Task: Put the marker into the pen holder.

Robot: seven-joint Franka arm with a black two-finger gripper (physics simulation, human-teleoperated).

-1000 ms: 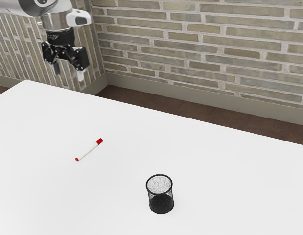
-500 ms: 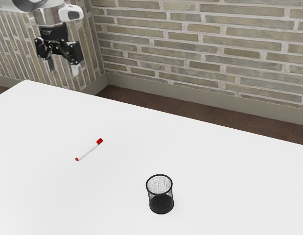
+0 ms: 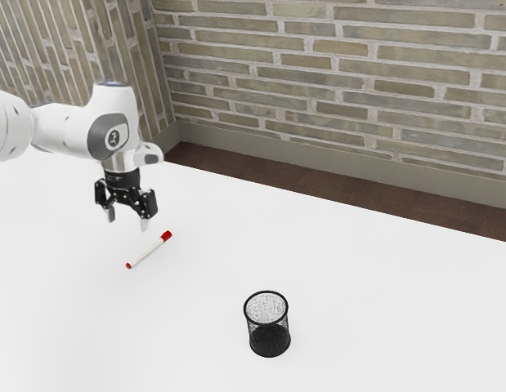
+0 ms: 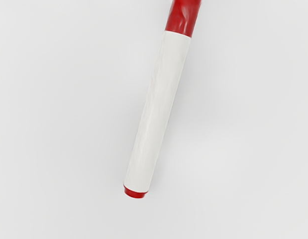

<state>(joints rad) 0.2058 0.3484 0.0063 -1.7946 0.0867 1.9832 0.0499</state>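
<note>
Claw (image 3: 127,220) hovers spread; wrist view crops the marker (image 4: 157,109).

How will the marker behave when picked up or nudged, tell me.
The marker looks straight, so it should stay stiff when lifted. It lies flat on the table and its barrel looks round, so a sideways nudge may roll it. The barrel also looks smooth, so a loose grip might slip.
</note>
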